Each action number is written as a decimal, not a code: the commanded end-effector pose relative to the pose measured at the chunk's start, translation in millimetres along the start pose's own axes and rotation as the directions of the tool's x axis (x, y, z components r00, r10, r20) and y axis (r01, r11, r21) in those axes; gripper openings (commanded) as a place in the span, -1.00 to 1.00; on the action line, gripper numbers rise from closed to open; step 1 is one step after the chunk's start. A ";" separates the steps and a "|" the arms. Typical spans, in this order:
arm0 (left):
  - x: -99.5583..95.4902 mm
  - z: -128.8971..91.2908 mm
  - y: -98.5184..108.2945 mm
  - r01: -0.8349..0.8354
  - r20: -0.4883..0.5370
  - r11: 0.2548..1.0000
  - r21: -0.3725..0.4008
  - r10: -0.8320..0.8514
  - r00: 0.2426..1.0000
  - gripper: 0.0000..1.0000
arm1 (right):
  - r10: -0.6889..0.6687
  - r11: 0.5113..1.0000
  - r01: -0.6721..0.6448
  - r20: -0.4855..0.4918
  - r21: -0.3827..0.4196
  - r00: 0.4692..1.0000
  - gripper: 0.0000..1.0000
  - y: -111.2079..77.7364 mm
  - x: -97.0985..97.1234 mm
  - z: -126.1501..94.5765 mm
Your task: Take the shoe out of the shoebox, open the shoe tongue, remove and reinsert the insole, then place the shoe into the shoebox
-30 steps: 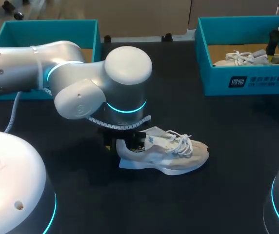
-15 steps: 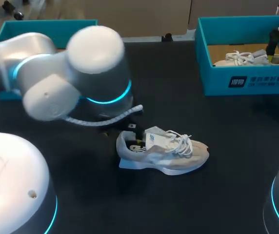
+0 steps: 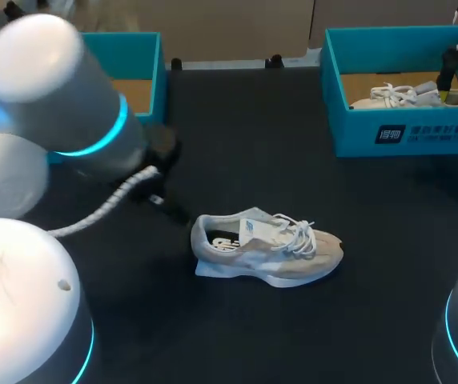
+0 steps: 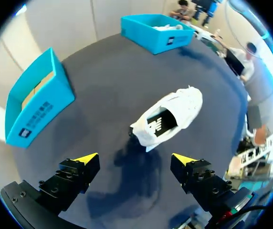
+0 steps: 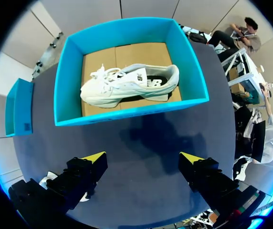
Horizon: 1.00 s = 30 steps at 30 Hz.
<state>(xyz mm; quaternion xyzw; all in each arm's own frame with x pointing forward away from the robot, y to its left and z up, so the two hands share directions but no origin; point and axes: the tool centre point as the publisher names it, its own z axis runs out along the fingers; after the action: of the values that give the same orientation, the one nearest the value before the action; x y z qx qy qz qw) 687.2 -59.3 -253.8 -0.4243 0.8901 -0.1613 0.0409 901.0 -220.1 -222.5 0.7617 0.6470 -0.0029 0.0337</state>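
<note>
Shoe (image 3: pixel 265 248): centre of worktop (image 3: pixel 277 144), toe right, insole apparently seated.
Left tool (image 4: pixel 134 159): wide open, empty, left of heel.
Right tool (image 5: pixel 143 156): open, empty.
Advised: pinch heel collar squarely; lift level toward shoebox (image 3: pixel 145 56).

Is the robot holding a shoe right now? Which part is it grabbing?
No, nothing is held. The left gripper is open, and the shoe lies ahead of it, untouched. The right gripper is open too, short of the shoebox.

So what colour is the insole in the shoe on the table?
The insole is black with white marking; left wrist view shows it best.
</note>
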 end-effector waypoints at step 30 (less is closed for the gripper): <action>-63.3 27.4 9.3 -0.319 -0.465 0.857 0.404 0.493 0.736 1.00 | 0.000 1.000 0.000 0.000 -0.003 1.000 1.00 -1.0 -0.2 0.2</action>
<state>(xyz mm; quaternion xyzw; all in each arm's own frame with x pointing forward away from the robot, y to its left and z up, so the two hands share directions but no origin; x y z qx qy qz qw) 726.3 -11.5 -283.8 -0.1526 0.8986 -0.3909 -0.1283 901.0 -220.1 -222.5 0.7617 0.6470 -0.0029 0.0337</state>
